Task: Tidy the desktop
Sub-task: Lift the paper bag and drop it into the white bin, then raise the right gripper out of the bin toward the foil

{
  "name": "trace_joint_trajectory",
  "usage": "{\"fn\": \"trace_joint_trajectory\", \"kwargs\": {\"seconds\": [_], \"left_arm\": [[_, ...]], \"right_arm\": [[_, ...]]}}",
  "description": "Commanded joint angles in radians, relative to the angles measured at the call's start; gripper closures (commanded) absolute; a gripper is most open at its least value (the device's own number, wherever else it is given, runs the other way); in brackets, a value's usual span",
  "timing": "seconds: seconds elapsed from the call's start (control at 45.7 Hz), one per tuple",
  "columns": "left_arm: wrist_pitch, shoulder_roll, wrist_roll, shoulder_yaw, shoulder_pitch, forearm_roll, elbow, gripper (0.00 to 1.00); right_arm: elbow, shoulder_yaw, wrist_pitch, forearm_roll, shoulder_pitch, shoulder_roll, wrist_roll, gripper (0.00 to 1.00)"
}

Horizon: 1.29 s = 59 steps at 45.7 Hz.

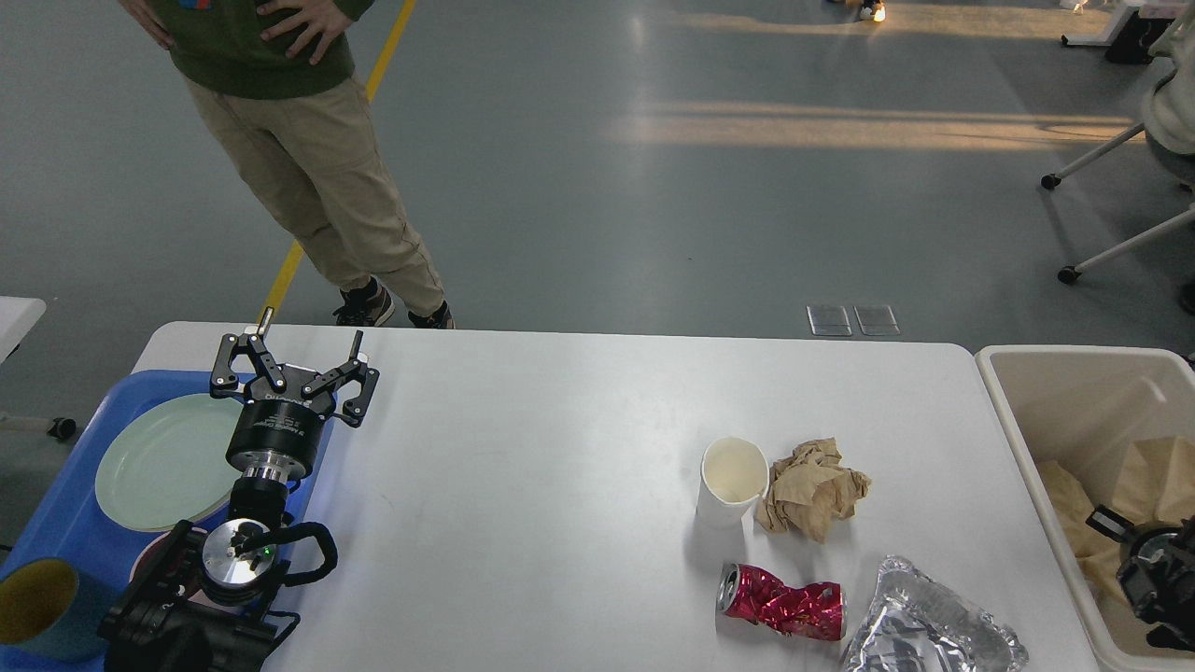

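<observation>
Left claw (297, 359) hovers spread apart over the blue tray's (56, 523) edge. Right claw (1144, 560) sits in the beige bin (1046, 448), state unclear. White tabletop (541, 504) carries cup (731, 481), crumpled paper (812, 485), crushed can (780, 602), foil (924, 630).

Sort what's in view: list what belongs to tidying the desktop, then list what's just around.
Part of the job:
desktop
white paper cup
crumpled brown paper
crushed red can
crumpled foil
beige bin
blue tray
left gripper, open
right gripper, over the bin

Just around:
standing person
office chair
</observation>
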Motion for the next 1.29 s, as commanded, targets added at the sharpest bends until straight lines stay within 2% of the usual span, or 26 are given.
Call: {"fn": "trace_joint_trajectory", "kwargs": {"seconds": [0.0, 0.087, 0.109, 0.131, 0.262, 0.372, 0.525, 0.612, 0.7, 0.875, 0.962, 1.028, 1.181, 1.268], "left_arm": [[0.000, 0.000, 0.000, 0.000, 0.000, 0.000, 0.000, 0.04], [0.000, 0.000, 0.000, 0.000, 0.000, 0.000, 0.000, 0.04], [0.000, 0.000, 0.000, 0.000, 0.000, 0.000, 0.000, 0.04], [0.000, 0.000, 0.000, 0.000, 0.000, 0.000, 0.000, 0.04], [0.000, 0.000, 0.000, 0.000, 0.000, 0.000, 0.000, 0.04], [0.000, 0.000, -0.002, 0.000, 0.000, 0.000, 0.000, 0.04], [0.000, 0.000, 0.000, 0.000, 0.000, 0.000, 0.000, 0.04], [0.000, 0.000, 0.000, 0.000, 0.000, 0.000, 0.000, 0.04], [0.000, 0.000, 0.000, 0.000, 0.000, 0.000, 0.000, 0.04], [0.000, 0.000, 0.000, 0.000, 0.000, 0.000, 0.000, 0.04], [0.000, 0.000, 0.000, 0.000, 0.000, 0.000, 0.000, 0.04], [0.000, 0.000, 0.000, 0.000, 0.000, 0.000, 0.000, 0.04], [0.000, 0.000, 0.000, 0.000, 0.000, 0.000, 0.000, 0.04], [0.000, 0.000, 0.000, 0.000, 0.000, 0.000, 0.000, 0.04]], "right_arm": [[0.000, -0.001, -0.001, 0.000, -0.006, 0.002, 0.000, 0.49], [0.003, -0.001, -0.002, 0.000, -0.003, 0.000, 0.002, 0.10], [0.003, -0.002, -0.002, 0.000, -0.002, 0.000, 0.002, 0.02], [0.006, -0.002, -0.002, 0.000, 0.000, -0.001, 0.003, 0.00], [0.037, -0.001, 0.007, -0.003, 0.009, -0.010, 0.003, 0.00], [0.144, -0.005, 0.013, -0.019, 0.093, -0.050, 0.002, 0.00], [0.428, -0.043, 0.048, -0.052, 0.314, -0.176, -0.010, 0.00], [0.590, -0.143, 0.111, -0.140, 0.503, -0.216, -0.046, 0.00], [0.761, -0.244, 0.202, -0.172, 0.719, -0.227, -0.056, 0.00], [0.977, -0.386, 0.459, -0.169, 1.116, -0.147, -0.093, 0.00], [1.057, -0.386, 0.645, -0.167, 1.258, -0.095, -0.095, 0.00], [1.127, -0.399, 0.737, -0.164, 1.357, -0.044, -0.095, 0.00], [1.380, -0.406, 0.748, -0.160, 1.563, -0.006, -0.096, 0.02], [1.506, -0.404, 0.743, -0.137, 1.676, 0.043, -0.095, 0.09]]}}
